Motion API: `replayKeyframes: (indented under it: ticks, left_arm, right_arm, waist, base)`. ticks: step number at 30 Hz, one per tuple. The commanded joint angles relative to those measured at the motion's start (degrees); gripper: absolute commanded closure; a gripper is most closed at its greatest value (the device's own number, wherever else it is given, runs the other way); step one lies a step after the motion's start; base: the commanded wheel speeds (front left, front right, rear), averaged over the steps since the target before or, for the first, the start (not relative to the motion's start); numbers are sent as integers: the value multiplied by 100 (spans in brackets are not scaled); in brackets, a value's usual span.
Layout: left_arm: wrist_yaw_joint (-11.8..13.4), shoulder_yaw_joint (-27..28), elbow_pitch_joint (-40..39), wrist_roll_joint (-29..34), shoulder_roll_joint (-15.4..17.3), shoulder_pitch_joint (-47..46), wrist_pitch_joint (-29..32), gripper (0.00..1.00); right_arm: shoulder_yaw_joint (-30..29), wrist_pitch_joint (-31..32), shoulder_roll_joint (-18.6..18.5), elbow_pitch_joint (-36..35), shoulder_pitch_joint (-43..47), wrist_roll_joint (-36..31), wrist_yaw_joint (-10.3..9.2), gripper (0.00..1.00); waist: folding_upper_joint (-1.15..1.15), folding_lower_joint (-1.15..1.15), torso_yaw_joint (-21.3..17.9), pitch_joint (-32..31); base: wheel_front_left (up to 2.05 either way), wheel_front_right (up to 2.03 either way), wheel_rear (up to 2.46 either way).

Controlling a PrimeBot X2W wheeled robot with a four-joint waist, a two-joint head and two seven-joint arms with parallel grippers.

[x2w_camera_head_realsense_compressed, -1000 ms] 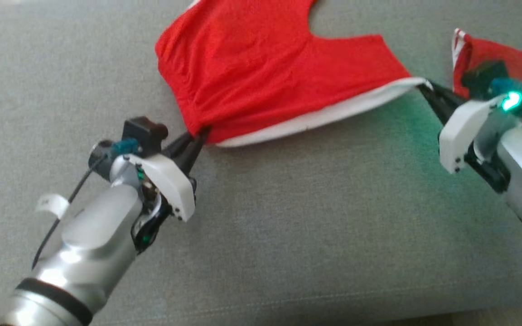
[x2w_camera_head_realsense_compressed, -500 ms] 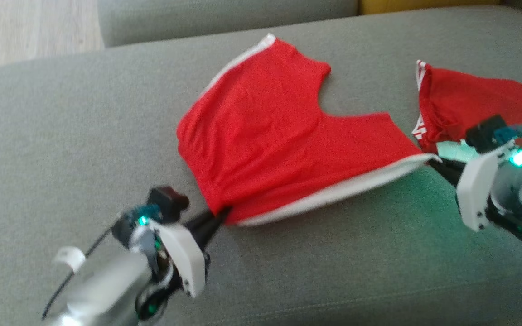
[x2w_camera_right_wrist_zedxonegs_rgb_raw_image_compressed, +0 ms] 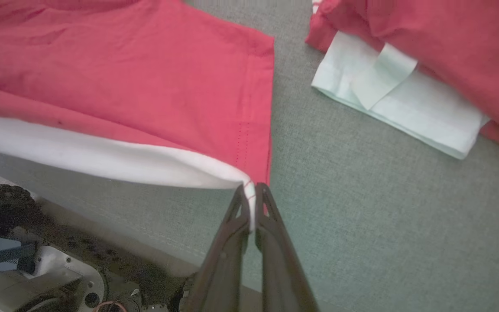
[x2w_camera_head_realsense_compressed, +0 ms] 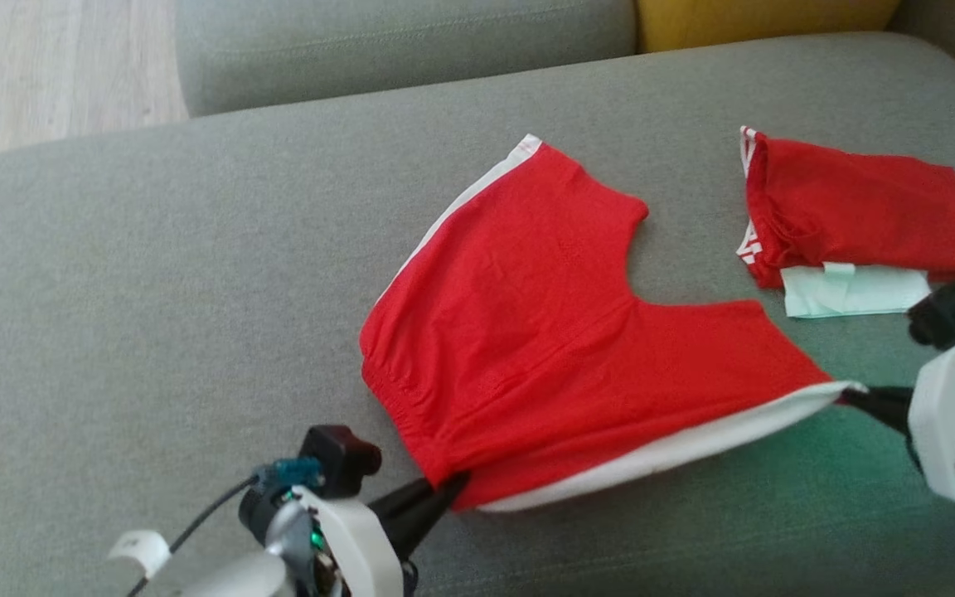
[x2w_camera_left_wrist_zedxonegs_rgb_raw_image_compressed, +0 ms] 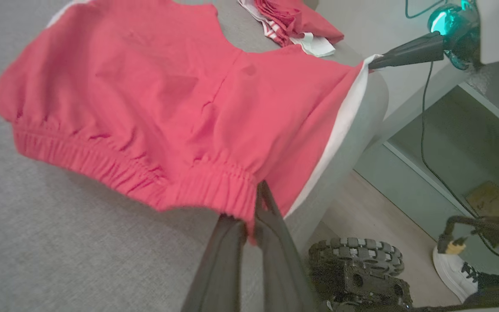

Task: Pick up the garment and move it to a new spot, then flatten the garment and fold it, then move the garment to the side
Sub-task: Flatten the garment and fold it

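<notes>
The garment [x2w_camera_head_realsense_compressed: 544, 332] is a pair of red shorts with white side stripes, spread across the grey sofa seat [x2w_camera_head_realsense_compressed: 154, 290]. My left gripper [x2w_camera_head_realsense_compressed: 454, 483] is shut on the elastic waistband corner nearest me; the left wrist view shows its fingers pinching that waistband [x2w_camera_left_wrist_zedxonegs_rgb_raw_image_compressed: 215, 190]. My right gripper [x2w_camera_head_realsense_compressed: 846, 393] is shut on the white-striped leg-hem corner at the right, seen close in the right wrist view at the gripper [x2w_camera_right_wrist_zedxonegs_rgb_raw_image_compressed: 251, 195]. The near edge of the garment [x2w_camera_right_wrist_zedxonegs_rgb_raw_image_compressed: 124, 78] is stretched taut between both grippers and lifted slightly off the cushion.
A second red garment [x2w_camera_head_realsense_compressed: 859, 211], folded, lies at the back right on a pale folded cloth [x2w_camera_head_realsense_compressed: 855, 290]. A yellow cushion [x2w_camera_head_realsense_compressed: 759, 21] sits behind the seat. Beyond the sofa's front edge the robot's wheeled base [x2w_camera_left_wrist_zedxonegs_rgb_raw_image_compressed: 358, 268] and a person's white shoe [x2w_camera_left_wrist_zedxonegs_rgb_raw_image_compressed: 453, 271] are on the floor.
The head camera has tilted up, shifting the whole picture down and revealing the sofa back and floor. Both grippers keep their hold, and the garment looks drawn toward the front edge.
</notes>
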Motion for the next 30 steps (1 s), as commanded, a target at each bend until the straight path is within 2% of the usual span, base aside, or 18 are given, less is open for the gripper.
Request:
replayKeyframes:
  ticks: [1, 7, 20, 30]
  left_arm:
    - [81, 358, -206, -1, 210, -351, -44, 100]
    - [164, 606, -262, 12, 162, -706, -120, 100]
    - [36, 813, -73, 57, -63, -1367, -196, 100]
    - [-175, 792, 430, 72, -537, -1835, -297, 100]
  right_arm:
    - [-191, -16, -303, -102, -113, -10, 18, 100]
    - [-482, 1, -244, -109, -528, -174, 18, 100]
    - [-778, 390, 99, 273, -1622, -543, 18, 100]
    - [-661, 364, 380, 663, -2546, -804, 18, 100]
  waist:
    - [0, 0, 66, 91]
    - [0, 0, 327, 354]
    - [0, 0, 971, 912]
    - [0, 0, 1447, 1405]
  base:
    - [0, 0, 0]
    - [0, 0, 0]
    - [0, 0, 0]
    - [0, 0, 0]
